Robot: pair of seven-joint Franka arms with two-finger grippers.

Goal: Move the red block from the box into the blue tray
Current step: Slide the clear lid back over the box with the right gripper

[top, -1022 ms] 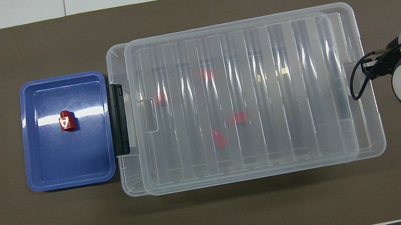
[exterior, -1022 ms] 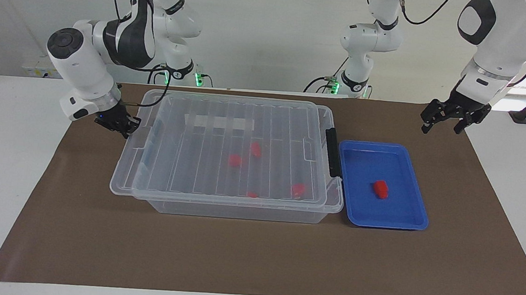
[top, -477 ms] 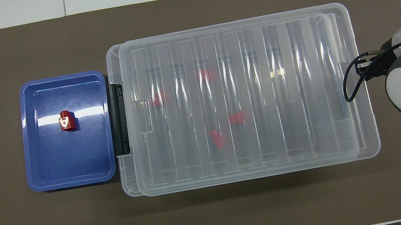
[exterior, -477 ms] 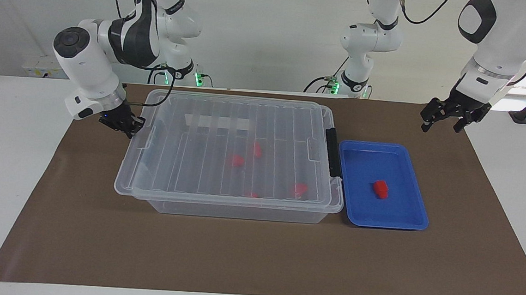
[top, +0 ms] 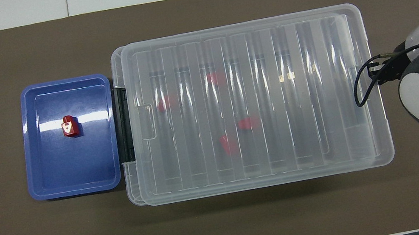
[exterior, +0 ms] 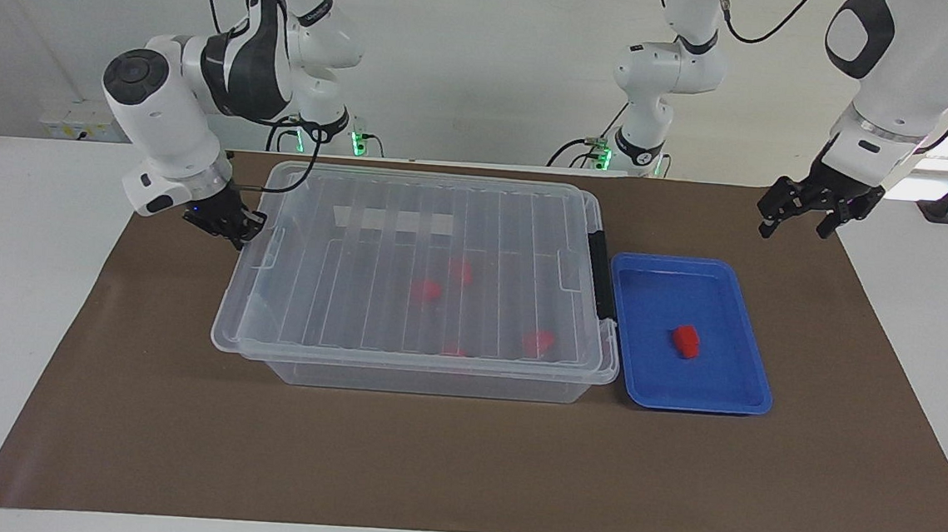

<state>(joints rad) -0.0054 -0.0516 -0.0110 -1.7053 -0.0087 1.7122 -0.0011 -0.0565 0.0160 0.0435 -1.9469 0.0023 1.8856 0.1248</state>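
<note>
The red block [exterior: 686, 341] sits in the blue tray [exterior: 744, 399] while the right gripper [exterior: 226, 225], pinching the lid [exterior: 411, 211], should seat it squarely on the box [exterior: 424, 379]; the left gripper [exterior: 803, 212] waits, spread.

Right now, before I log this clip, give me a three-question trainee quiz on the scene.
1. True or false: a red block lies in the blue tray.
2. How many red blocks show through the lid of the box?
3. Which gripper is at the lid's edge: A) left gripper B) right gripper?

Key: 1 true. 2 four. 3 B; the left gripper hangs over the mat, clear of the blue tray.
</note>
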